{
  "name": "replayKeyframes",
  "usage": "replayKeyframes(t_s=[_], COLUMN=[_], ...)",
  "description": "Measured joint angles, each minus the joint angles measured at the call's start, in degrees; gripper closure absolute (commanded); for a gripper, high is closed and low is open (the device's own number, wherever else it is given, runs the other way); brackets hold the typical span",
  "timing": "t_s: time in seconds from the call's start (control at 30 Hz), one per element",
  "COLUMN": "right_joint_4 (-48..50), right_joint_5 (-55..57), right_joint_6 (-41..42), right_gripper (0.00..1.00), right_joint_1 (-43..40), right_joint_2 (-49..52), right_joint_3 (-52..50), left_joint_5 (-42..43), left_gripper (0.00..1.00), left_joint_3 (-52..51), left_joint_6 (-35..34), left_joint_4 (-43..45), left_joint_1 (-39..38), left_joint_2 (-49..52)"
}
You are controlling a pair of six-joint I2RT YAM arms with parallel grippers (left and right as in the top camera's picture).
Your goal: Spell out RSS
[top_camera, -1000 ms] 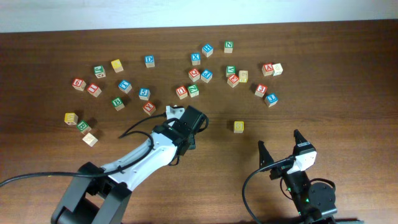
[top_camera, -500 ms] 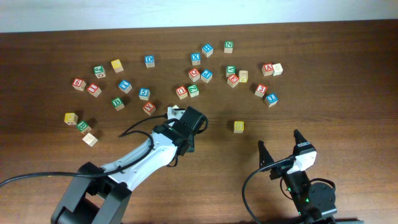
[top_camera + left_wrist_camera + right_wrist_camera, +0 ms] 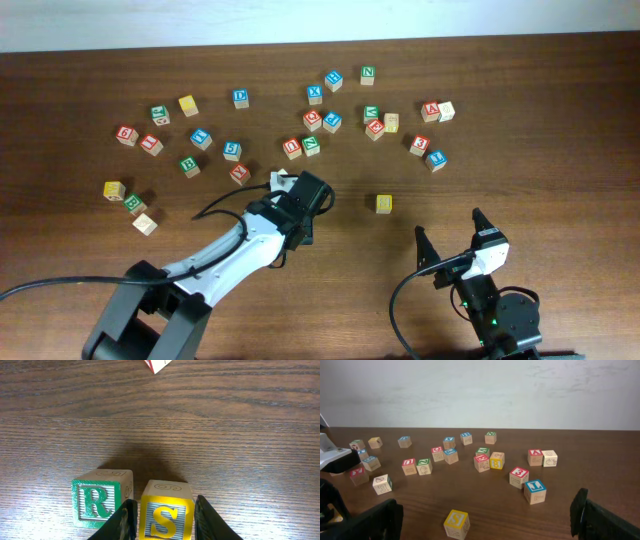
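Note:
In the left wrist view a green R cube (image 3: 97, 501) stands on the wooden table, and a yellow S cube (image 3: 166, 516) stands right beside it on its right. My left gripper (image 3: 165, 502) has a finger on each side of this S cube and is shut on it; the cube rests on the table. In the overhead view the left gripper (image 3: 305, 200) hides both cubes. A second yellow S cube (image 3: 384, 203) stands alone right of it, also in the right wrist view (image 3: 456, 524). My right gripper (image 3: 449, 224) is open and empty, nearer the front edge (image 3: 487, 529).
Several other letter cubes lie scattered across the back of the table, among them a green B cube (image 3: 189, 165) and a blue cube (image 3: 535, 491). A small group (image 3: 125, 195) sits at the left. A red-and-white cube (image 3: 159, 364) lies just beyond the left gripper.

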Motion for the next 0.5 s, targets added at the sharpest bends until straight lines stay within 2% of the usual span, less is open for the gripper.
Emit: replayKeyframes(t_s=[0.27,0.5], right_joint_4=[0.0,0.0], right_joint_5=[0.0,0.0], right_joint_6=[0.0,0.0], right_gripper=[0.02,0.02], right_joint_1=[0.0,0.0], right_joint_2=[0.0,0.0], right_joint_3=[0.0,0.0], left_joint_5=[0.0,0.0], left_gripper=[0.78,0.78], left_joint_3=[0.0,0.0], left_joint_6=[0.0,0.0], left_joint_4=[0.1,1.4], left_joint_1=[0.0,0.0], left_joint_2=[0.0,0.0])
